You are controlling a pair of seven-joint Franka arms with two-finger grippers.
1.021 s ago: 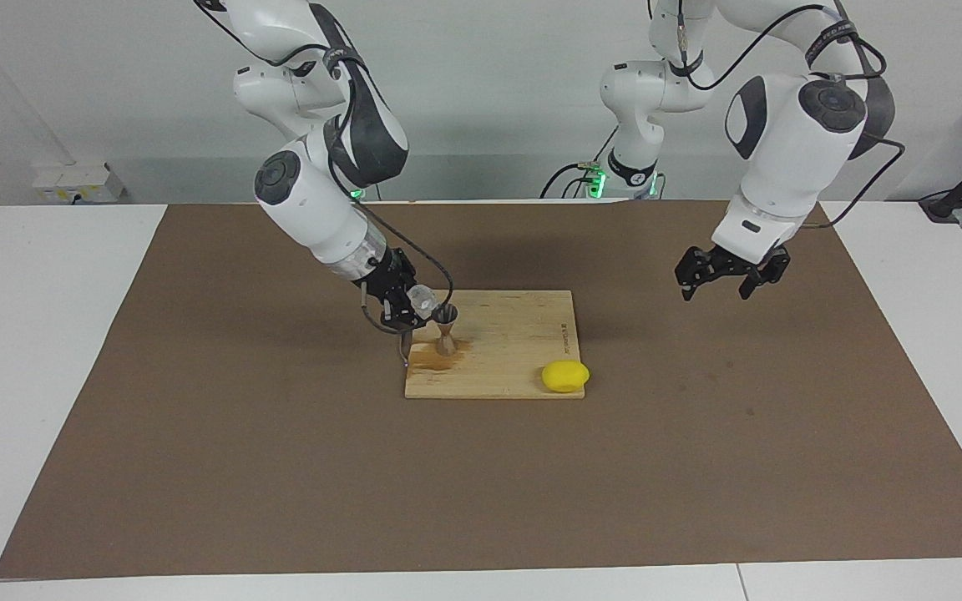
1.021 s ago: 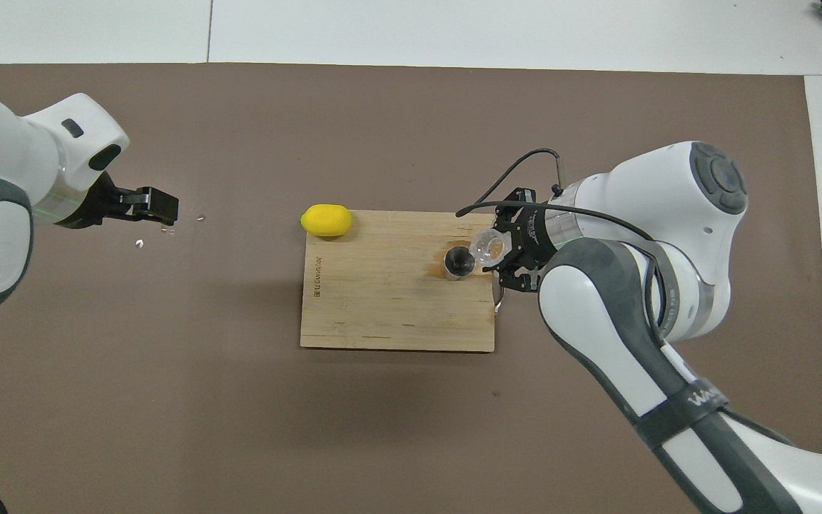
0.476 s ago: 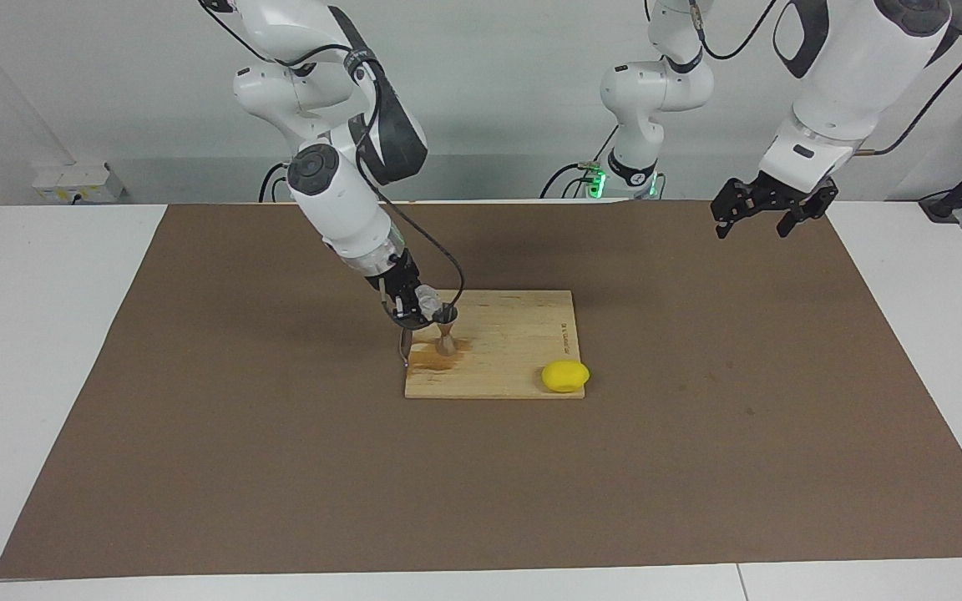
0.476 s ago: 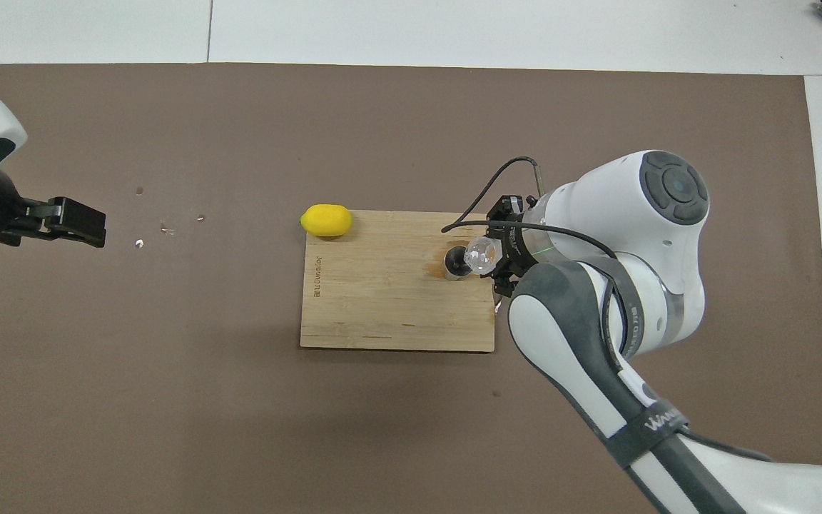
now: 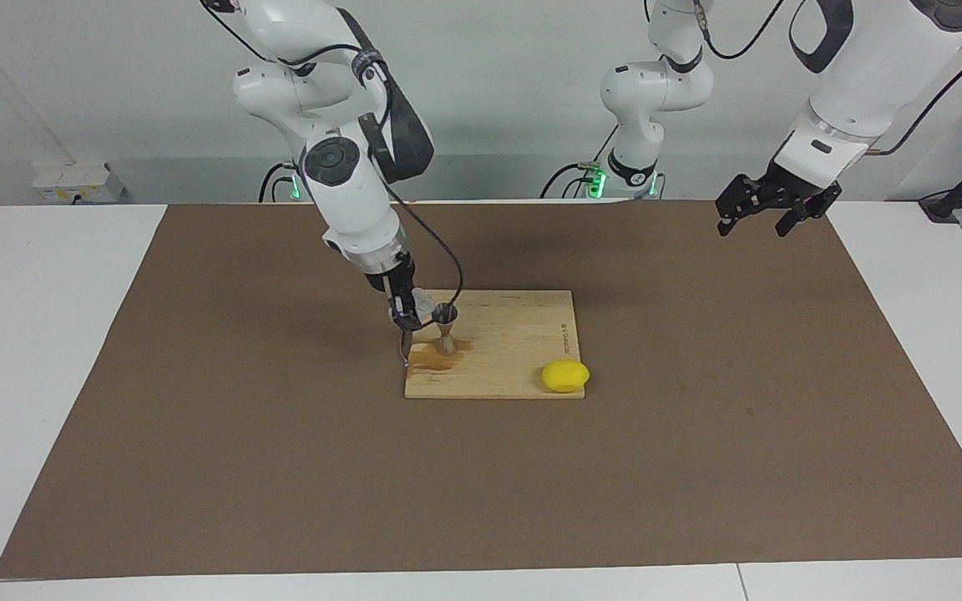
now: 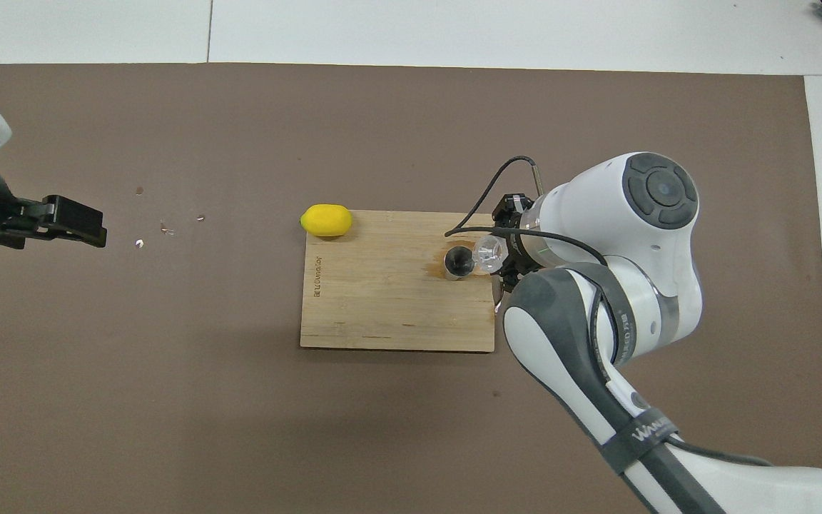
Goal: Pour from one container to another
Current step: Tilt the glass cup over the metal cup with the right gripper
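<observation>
The clear glass tumbler (image 5: 422, 302) is tilted in my right gripper (image 5: 406, 312), its mouth against the rim of the metal jigger (image 5: 445, 327). The jigger stands upright on a wooden board (image 5: 523, 334), at the edge toward the right arm's end of the table. In the overhead view the tumbler (image 6: 488, 252) lies right beside the jigger's dark cup (image 6: 459, 262), with the right gripper (image 6: 507, 255) shut on it. My left gripper (image 5: 752, 219) is open and empty, raised high over the mat at the left arm's end, and it also shows in the overhead view (image 6: 75, 221).
A yellow lemon (image 5: 565, 376) lies at the board's corner farthest from the robots, toward the left arm's end; it also shows in the overhead view (image 6: 326, 220). A wet brown stain (image 5: 429, 357) marks the board beside the jigger. A brown mat (image 5: 698, 434) covers the table.
My right wrist has swung upright and tipped the tumbler further against the jigger's rim. My left arm has lifted and pulled back toward its own end of the table.
</observation>
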